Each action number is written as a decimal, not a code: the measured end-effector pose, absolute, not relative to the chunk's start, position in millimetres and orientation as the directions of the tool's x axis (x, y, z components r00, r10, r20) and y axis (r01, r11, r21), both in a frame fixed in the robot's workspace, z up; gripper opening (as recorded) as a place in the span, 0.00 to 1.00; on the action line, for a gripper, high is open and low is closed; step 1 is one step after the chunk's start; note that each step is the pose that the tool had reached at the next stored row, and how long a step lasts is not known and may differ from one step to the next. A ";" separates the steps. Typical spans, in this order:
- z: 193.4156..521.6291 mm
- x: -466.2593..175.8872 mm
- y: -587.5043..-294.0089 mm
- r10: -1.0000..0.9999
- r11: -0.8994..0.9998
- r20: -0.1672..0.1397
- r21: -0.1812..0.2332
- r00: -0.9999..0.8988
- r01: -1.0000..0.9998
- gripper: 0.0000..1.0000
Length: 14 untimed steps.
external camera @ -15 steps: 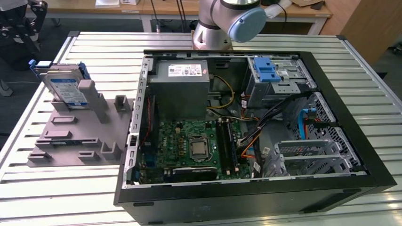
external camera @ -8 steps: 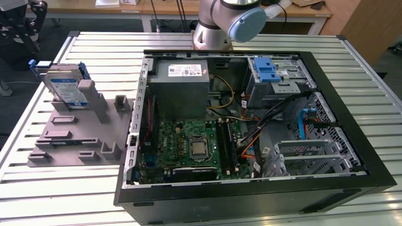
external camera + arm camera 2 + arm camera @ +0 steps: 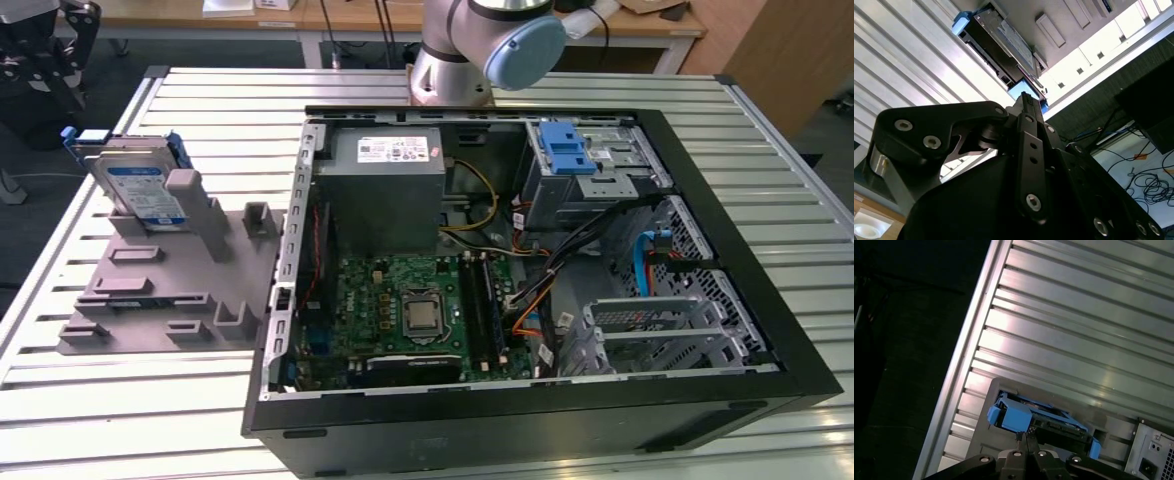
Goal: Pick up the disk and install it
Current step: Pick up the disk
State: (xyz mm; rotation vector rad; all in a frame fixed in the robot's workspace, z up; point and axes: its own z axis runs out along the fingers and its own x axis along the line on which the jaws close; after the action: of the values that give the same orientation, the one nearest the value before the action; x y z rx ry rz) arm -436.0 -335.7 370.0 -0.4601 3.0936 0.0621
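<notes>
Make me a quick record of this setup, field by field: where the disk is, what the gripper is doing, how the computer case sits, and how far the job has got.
disk: standing on edge in the grey stand, to the exterior view's left of the case
gripper: shut, holding nothing, aimed at the disk's blue bracket in the first wrist view
computer case: lying open on the slatted table
drive cage: inside the case, with a blue latch
progress: disk not yet picked up
</notes>
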 end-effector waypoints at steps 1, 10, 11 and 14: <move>370.0 -435.9 -335.7 -0.292 0.956 -0.019 0.037 -0.956 -0.292 0.11; 370.0 -436.0 -335.7 -0.374 0.926 -0.019 0.037 -0.927 -0.375 0.11; 370.0 -436.0 -335.7 -0.388 0.921 -0.019 0.037 -0.921 -0.389 0.11; 370.0 -436.0 -335.7 -0.424 0.904 -0.019 0.037 -0.905 -0.425 0.11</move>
State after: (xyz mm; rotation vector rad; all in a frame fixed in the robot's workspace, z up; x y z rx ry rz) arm -436.0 -335.7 370.0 -0.6813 3.0554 0.0635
